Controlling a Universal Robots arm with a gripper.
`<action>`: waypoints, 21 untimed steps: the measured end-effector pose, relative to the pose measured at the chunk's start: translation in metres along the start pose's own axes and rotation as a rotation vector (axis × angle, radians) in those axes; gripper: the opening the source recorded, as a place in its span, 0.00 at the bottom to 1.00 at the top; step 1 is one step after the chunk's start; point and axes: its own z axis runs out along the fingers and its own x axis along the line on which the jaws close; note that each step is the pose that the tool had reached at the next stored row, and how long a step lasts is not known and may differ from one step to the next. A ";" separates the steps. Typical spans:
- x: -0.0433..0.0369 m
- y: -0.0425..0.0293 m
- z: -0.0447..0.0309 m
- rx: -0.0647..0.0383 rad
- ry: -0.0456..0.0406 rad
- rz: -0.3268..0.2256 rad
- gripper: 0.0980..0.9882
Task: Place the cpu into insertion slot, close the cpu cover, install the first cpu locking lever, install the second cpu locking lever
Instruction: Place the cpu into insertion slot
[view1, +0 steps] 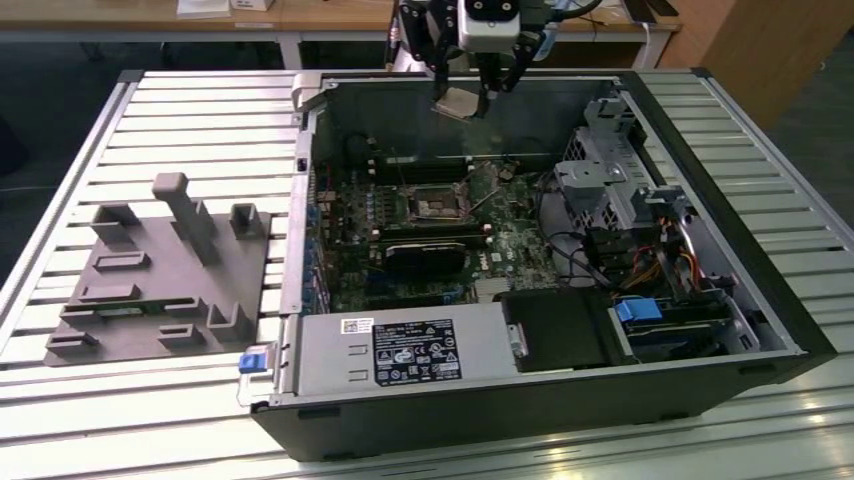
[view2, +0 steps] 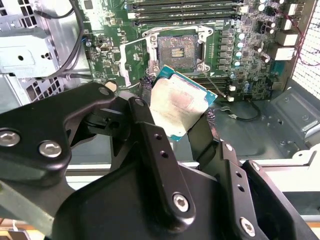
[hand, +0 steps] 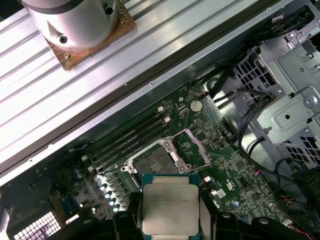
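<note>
Since the chip is not yet seated, we judge that none of the four steps is done. Starting at the exterior view's left, a grey moulded fixture (view1: 160, 270) lies on the slatted table (view1: 80, 150), well apart from the work. Just beside it stands the opened computer case (view1: 787, 330), with the power supply (view1: 400, 355) along its lower edge in the frame.

Near the middle of that view, on the green board, we see the insertion slot (view1: 438, 206). Its dark centre is bare in both wrist views (view2: 176, 50) (hand: 152, 161), with nothing lying in it. The cpu cover (view2: 125, 64) appears swung back beside the slot, not lying over it, so closing it remains undone. As far as we can tell, neither locking lever is latched, though they are hard to make out.

Slightly right of the slot and higher in the exterior frame, the gripper (view1: 467, 88) hangs above the case's far wall. Its fingers are pinched in on two opposite edges of the cpu (view1: 458, 101), which sits tilted between them, clear of the board (view2: 179, 102) (hand: 170, 210).

Farther toward the exterior view's right stands the metal drive cage (view1: 601, 180).
</note>
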 end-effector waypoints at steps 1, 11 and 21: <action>0.0000 0.0000 0.0001 0.000 -0.0004 0.004 0.50; 0.0001 0.0001 0.0005 -0.001 -0.0034 0.040 0.50; 0.0002 0.0002 0.0010 -0.001 -0.0064 0.075 0.50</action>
